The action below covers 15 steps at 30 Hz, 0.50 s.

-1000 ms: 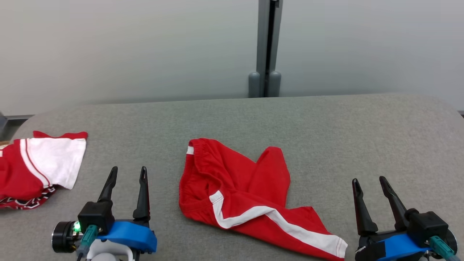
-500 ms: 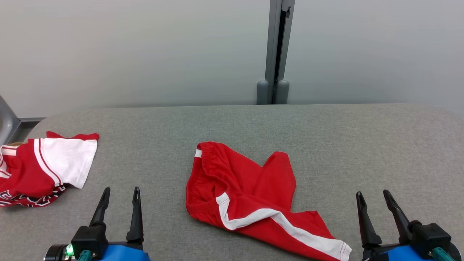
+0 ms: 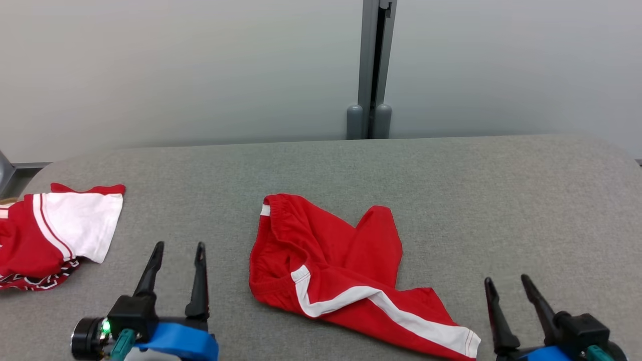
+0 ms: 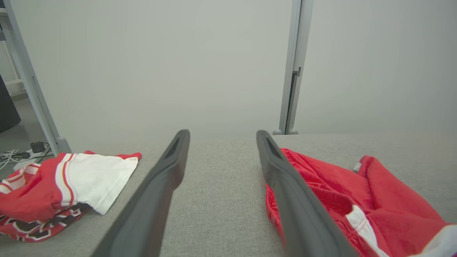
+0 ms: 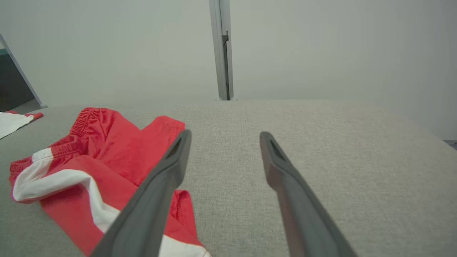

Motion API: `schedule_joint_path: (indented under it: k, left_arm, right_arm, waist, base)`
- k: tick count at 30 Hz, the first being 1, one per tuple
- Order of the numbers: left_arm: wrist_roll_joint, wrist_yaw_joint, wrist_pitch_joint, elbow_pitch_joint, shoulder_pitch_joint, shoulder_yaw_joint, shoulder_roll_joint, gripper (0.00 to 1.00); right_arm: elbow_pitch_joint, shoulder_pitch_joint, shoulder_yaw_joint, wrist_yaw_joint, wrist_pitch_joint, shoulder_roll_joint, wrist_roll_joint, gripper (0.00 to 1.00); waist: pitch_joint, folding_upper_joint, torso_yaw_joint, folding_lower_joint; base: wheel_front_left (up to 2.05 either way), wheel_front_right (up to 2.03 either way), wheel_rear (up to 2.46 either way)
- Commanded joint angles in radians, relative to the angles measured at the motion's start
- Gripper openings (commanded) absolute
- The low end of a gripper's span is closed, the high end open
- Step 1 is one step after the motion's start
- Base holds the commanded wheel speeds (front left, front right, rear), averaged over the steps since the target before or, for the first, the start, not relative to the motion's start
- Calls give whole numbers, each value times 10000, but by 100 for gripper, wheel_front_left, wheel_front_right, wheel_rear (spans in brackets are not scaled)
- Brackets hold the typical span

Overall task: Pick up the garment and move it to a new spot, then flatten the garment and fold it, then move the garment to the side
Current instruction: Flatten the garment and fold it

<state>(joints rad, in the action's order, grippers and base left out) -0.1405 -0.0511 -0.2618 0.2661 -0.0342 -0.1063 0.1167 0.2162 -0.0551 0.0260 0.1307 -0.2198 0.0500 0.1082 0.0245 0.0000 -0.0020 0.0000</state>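
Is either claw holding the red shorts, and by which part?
Nothing is held. The left claw and right claw are both open, flanking the red shorts without touching them.

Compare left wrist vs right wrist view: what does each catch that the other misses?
Left wrist: open left gripper, the black patterned trim of the red-and-white jersey, cables on the floor. Right wrist: open right gripper, the rounded right end of the grey felt table. Both: crumpled red shorts with a white side stripe, that table, the grey upright post, the jersey's white sleeve.
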Motion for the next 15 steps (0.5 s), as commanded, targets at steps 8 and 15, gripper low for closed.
schedule_joint_path:
  k: [8, 15]
  left_arm:
    - [115, -543, -47, 720, -998, -849, -109, 100]
    - [111, -766, 10, 1935, -1570, -2183, -5, 100]
  right_arm:
    - [1046, -527, -703, 2, -81, 11, 260, 100]
    - [2173, 6, -1459, 2, -247, 9, 438, 100]
  waist:
    - [-283, 0, -342, 0]
    - [-724, 0, -624, 0]
  base:
    - [0, 0, 0]
    - [0, 0, 0]
